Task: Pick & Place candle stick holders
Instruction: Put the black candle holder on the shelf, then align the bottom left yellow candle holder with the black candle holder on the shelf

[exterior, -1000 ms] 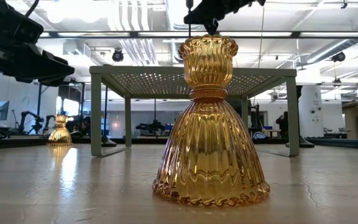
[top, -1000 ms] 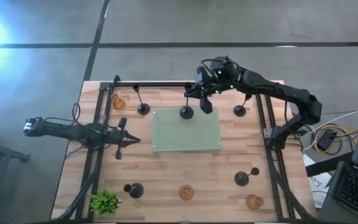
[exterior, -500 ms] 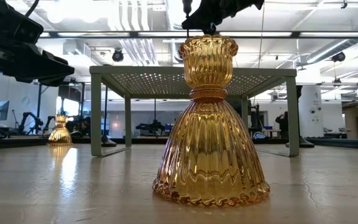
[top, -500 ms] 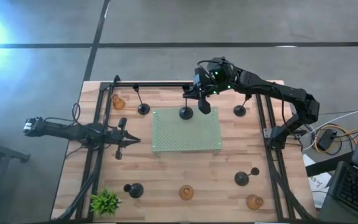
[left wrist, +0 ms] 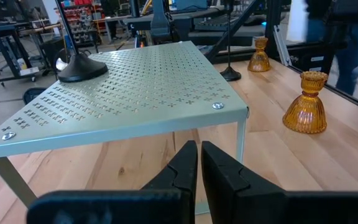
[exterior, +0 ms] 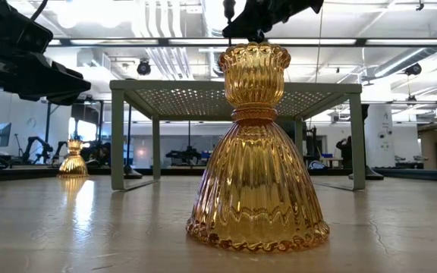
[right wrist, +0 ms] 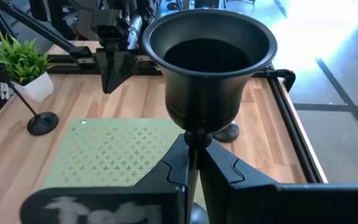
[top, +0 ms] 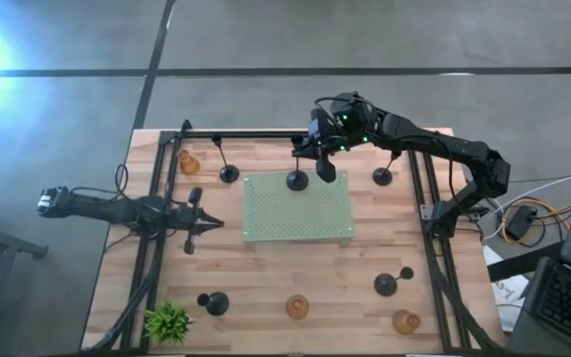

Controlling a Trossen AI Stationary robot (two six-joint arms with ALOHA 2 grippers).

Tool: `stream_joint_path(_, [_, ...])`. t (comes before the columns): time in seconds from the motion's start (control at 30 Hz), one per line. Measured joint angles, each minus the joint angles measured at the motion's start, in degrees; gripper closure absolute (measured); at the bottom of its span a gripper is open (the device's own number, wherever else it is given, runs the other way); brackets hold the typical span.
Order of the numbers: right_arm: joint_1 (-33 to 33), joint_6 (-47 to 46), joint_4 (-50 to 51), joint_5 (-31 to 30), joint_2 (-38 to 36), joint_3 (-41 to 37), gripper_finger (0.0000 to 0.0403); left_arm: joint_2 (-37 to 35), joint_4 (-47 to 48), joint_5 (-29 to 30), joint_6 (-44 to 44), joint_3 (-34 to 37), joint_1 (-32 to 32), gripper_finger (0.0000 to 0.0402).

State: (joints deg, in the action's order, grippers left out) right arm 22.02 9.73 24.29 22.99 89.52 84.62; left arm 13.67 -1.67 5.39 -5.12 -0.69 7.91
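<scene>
Black holder on the stand's far edge, my right gripper pinching its stem.

I see the pale green stand [top: 297,210] mid-table; my right gripper [right wrist: 191,163] is clamped on the thin stem of a black candle stick holder [right wrist: 209,68] whose base [top: 296,179] sits there. It looks rigid, top-heavy and probably slick, so I'd grip low under the cup. My left gripper [left wrist: 199,167] waits beside the stand, fingers together.

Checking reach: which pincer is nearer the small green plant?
Left. The left pincer sits at the left edge of the stand, a short way up-table from the plant. The right pincer is at the stand's far edge, clamped on a black holder.
</scene>
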Motion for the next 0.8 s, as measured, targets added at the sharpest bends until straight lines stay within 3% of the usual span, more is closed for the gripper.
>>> stream_joint_path(0.57, [0.14, 0.63, 3.09, -0.60, -0.24, 0.04, 0.0228, 0.00, 0.00, 0.00, 0.00, 0.00, 0.00, 0.0374])
stream_joint_path(0.8, [2.55, 2.30, 8.91, -5.47, -3.95, 0.13, 0.0196, -0.01, 0.00, 0.00, 0.00, 0.00, 0.00, 0.0374])
